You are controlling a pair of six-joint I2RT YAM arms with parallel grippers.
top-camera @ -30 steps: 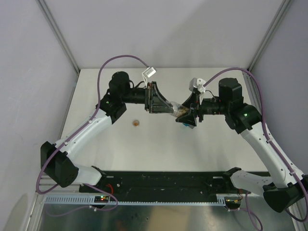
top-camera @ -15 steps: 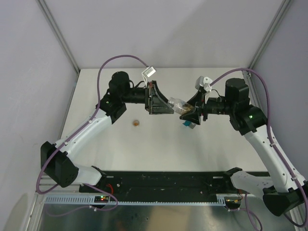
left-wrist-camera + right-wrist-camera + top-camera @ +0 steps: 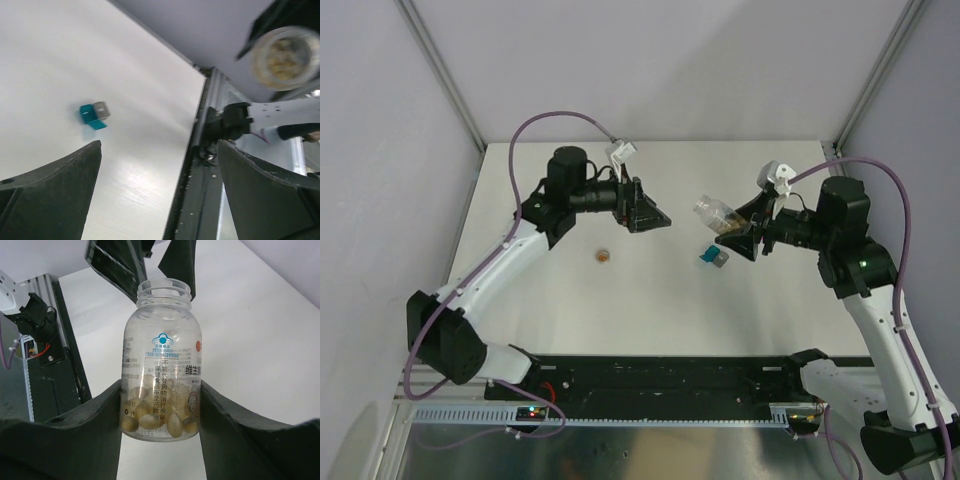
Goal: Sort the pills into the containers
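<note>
Right claw (image 3: 732, 228): closed on the lower half of a clear plastic bottle (image 3: 162, 370), one finger on each side. The bottle is held clear of the desk (image 3: 650, 300). In the wrist view its mouth is uncapped and points away from the claw. Yellow oval pills (image 3: 150, 417) lie heaped in the end nearest the claw. The printed label (image 3: 167, 365) carries a blue logo and faces the camera.

Left claw (image 3: 650, 215): wide open and holding nothing. It hangs above the desk with its fingers pointed across at the right claw, a clear gap between the two. From the left wrist view the bottle is seen end-on at upper right, with pills visible inside.

Teal box (image 3: 712, 257): rests on the desk just on the near side of the held bottle in the top view, touched by neither claw. The left wrist view shows a grey part (image 3: 101, 108) on one side of it.

Orange vial (image 3: 603, 256): sits on the desk near the left arm, to the near side of the left claw and well apart from the teal box. It is too small in the frame to make out detail.
</note>
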